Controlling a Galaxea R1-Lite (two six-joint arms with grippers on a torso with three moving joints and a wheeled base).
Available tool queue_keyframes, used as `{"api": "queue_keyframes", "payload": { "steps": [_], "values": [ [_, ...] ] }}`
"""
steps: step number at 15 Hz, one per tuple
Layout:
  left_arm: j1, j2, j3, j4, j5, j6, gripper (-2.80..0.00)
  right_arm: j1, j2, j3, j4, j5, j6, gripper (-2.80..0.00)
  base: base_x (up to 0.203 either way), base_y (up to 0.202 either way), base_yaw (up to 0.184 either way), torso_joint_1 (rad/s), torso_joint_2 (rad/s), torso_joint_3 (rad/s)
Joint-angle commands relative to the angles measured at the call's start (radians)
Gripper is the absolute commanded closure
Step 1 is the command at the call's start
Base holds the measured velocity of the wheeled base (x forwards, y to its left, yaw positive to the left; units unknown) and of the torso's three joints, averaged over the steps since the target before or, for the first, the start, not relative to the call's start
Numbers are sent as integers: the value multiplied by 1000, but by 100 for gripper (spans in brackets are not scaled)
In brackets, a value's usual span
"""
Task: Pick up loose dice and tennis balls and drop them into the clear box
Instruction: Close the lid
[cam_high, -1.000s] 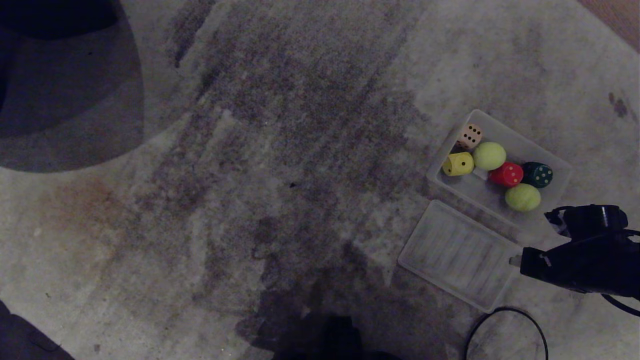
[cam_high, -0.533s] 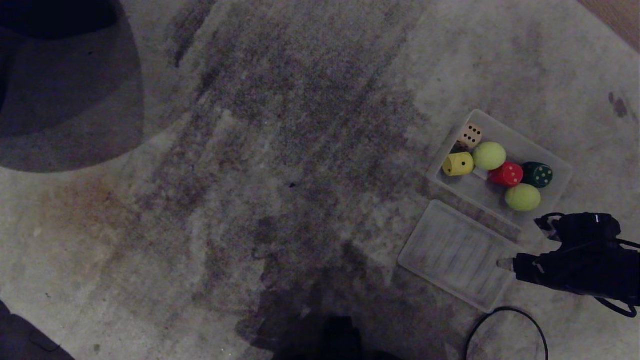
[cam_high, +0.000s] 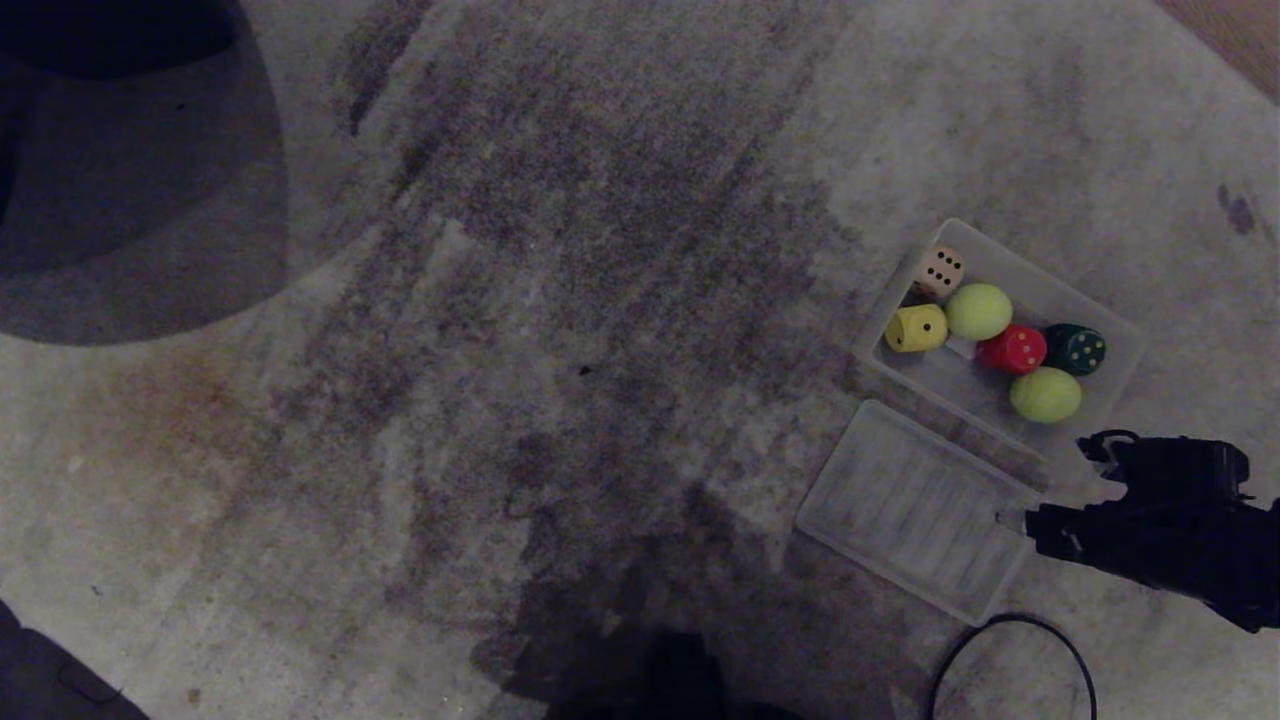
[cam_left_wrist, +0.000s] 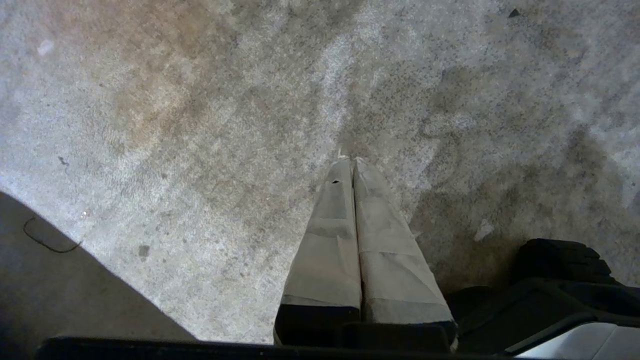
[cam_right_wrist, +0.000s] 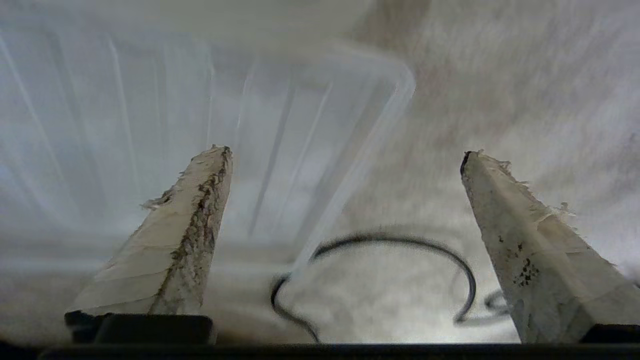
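Note:
The clear box (cam_high: 935, 378) sits on the carpet at the right. In it lie the dice, beige (cam_high: 940, 271), yellow (cam_high: 916, 328), red (cam_high: 1012, 349) and dark green (cam_high: 1075, 349), and two tennis balls (cam_high: 978, 311) (cam_high: 1045, 394). My right arm (cam_high: 1160, 530) hangs just on the near side of the box. The right gripper (cam_right_wrist: 345, 152) is open and empty above the corner of the ribbed clear lid (cam_right_wrist: 280, 125). In its wrist view my left gripper (cam_left_wrist: 352, 160) is shut and empty over bare carpet; it does not show in the head view.
The flat clear lid (cam_high: 915, 510) lies beside the box on its near side. A black cable (cam_high: 1010, 640) loops on the carpet next to the lid. A dark rounded shape (cam_high: 120, 170) fills the far left corner.
My right arm has moved only a little and come slightly lower beside the box. The things in the box have not moved.

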Motion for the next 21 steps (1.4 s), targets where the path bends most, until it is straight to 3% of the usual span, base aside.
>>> {"api": "queue_keyframes", "payload": {
  "steps": [1,12,13,21],
  "values": [
    [0,1,2,0,1,-1,0,0,45,-1,-59,24,1,-280,0,0,0,0,0,0],
    [0,1,2,0,1,-1,0,-23,88,13,-135,87,9,-280,0,0,0,0,0,0],
    [0,1,2,0,1,-1,0,-23,96,13,-157,93,10,0,0,0,0,0,0,0],
    [0,1,2,0,1,-1,0,-16,145,-11,-208,126,12,0,0,0,0,0,0,0]
  ]
}}
